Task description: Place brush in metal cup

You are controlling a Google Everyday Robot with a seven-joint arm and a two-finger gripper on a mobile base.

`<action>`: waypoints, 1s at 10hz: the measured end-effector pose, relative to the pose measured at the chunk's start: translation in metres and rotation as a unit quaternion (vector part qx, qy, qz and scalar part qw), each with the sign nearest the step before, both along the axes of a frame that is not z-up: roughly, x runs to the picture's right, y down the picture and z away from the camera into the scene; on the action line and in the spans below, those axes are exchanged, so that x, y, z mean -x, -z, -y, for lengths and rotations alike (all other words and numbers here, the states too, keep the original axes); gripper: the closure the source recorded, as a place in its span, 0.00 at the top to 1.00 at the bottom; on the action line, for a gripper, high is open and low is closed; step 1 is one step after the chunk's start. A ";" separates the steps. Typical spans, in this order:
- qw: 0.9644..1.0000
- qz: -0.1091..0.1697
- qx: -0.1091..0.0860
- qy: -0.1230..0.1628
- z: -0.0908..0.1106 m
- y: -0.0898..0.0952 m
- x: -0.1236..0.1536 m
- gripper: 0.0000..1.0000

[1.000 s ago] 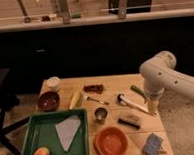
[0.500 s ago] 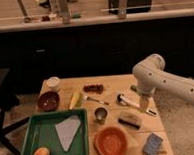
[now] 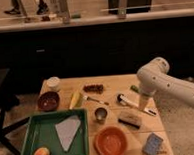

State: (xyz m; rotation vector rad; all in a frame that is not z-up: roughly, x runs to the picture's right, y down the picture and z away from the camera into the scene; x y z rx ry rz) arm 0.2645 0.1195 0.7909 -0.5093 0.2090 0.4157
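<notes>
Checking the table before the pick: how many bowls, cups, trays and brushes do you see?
Bowls: 2 (dark red bowl, orange bowl)
Cups: 2 (white cup, metal cup)
Trays: 1 (green tray)
Brushes: 1 (brush, lying on the table, open gripper over its handle)
Total: 6

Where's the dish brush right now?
The brush lies on the table's right side in the camera view, right of the metal cup, behind the dark block, with the gripper directly over its handle.
</notes>
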 end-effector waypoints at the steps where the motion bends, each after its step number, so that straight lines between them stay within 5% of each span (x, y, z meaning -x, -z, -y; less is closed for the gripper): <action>1: 1.000 -0.001 0.002 -0.001 -0.002 -0.007 0.000 0.80; 8: 0.999 0.009 0.036 -0.001 -0.018 -0.052 0.000 0.80; 10: 0.998 0.034 0.056 0.012 -0.024 -0.066 0.008 0.80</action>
